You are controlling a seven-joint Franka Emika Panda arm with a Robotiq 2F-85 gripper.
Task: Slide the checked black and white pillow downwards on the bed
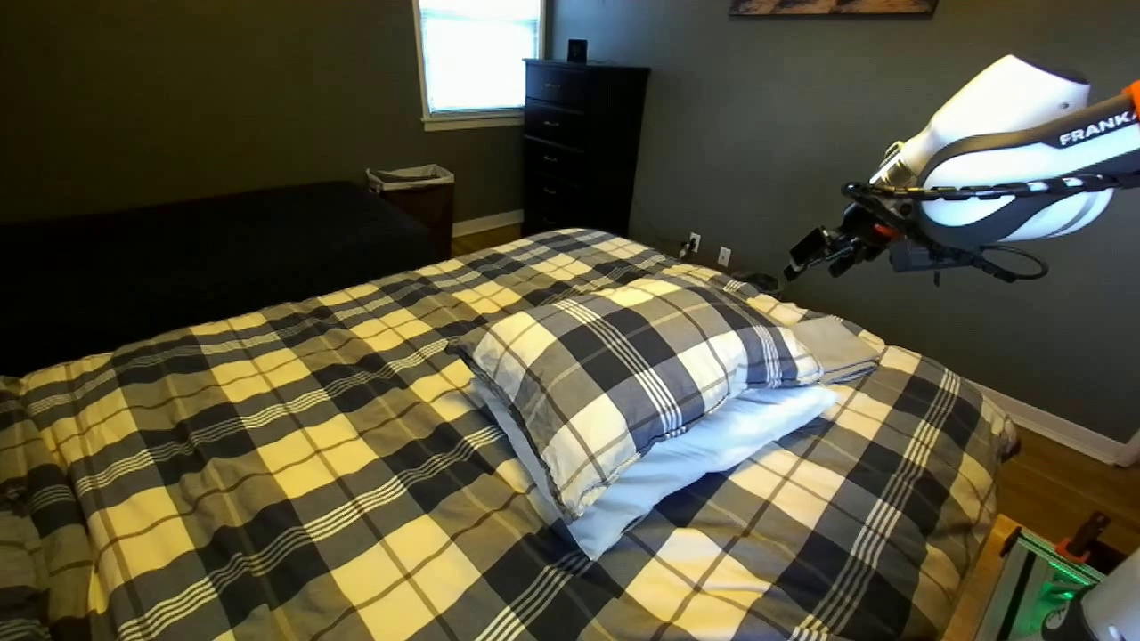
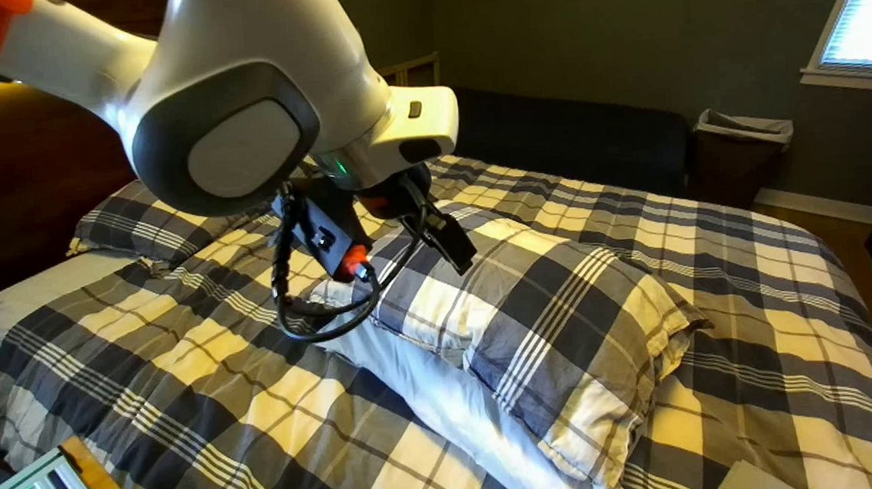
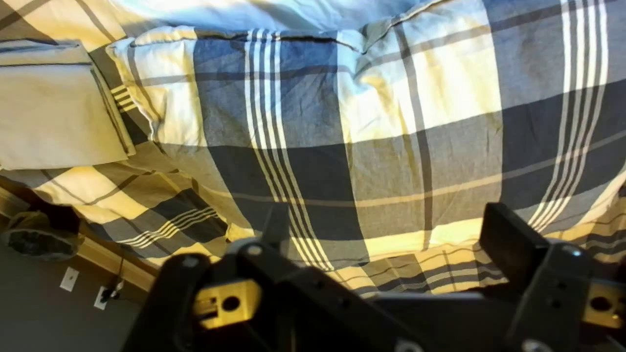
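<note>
The plaid pillow (image 1: 623, 356) lies on a plain pale pillow (image 1: 712, 450) on the bed (image 1: 294, 454). The plaid pillow shows in the other views too (image 2: 556, 320) (image 3: 391, 161), and so does the bed (image 2: 263, 410) (image 3: 161, 215). My gripper (image 1: 815, 265) hangs in the air above the bed, apart from the pillow. In an exterior view the gripper (image 2: 447, 244) overlaps the pillow's upper part. In the wrist view the gripper (image 3: 386, 222) has its fingers wide apart with nothing between them, and the pillow fills the background.
A folded beige cloth (image 1: 833, 347) lies beside the pillow and shows in the wrist view (image 3: 54, 112). Another plaid pillow (image 2: 166, 225) lies at the headboard end. A dark dresser (image 1: 583, 147) and a hamper (image 1: 414, 191) stand beyond the bed. A green-lit frame (image 1: 1033, 588) stands at the bedside.
</note>
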